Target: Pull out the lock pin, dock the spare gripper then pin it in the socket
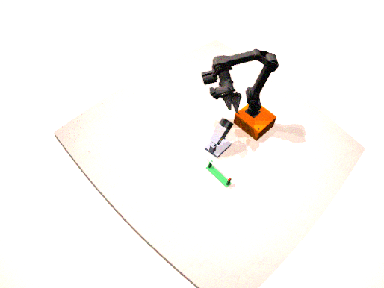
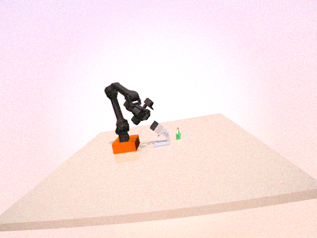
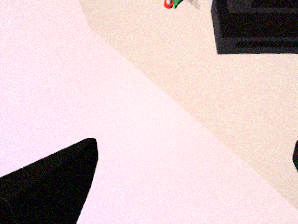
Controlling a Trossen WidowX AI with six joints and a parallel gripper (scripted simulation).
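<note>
A pale grey stand [image 1: 223, 148] [image 2: 161, 144] carries a tilted pale body [image 1: 217, 136] [image 2: 163, 131]. Its dark block-like end [image 1: 225, 123] [image 2: 154, 125] [image 3: 250, 30] points up toward the arm. A narrow green base [image 1: 218, 175] [image 2: 178, 136] with an upright at each end stands beyond it. A small red piece [image 1: 229, 180] [image 2: 177, 128] [image 3: 169, 4] tops one upright. Which part is socket, spigot or lock pin is too small to tell. My gripper [image 1: 233, 110] [image 3: 196, 149] is open and empty, above and apart from the dark end.
The orange base box [image 1: 254, 121] [image 2: 126, 145] of my arm stands close to the grey stand. The pale table [image 1: 149, 179] [image 2: 185, 172] carries all of these, and its edge crosses the wrist view diagonally.
</note>
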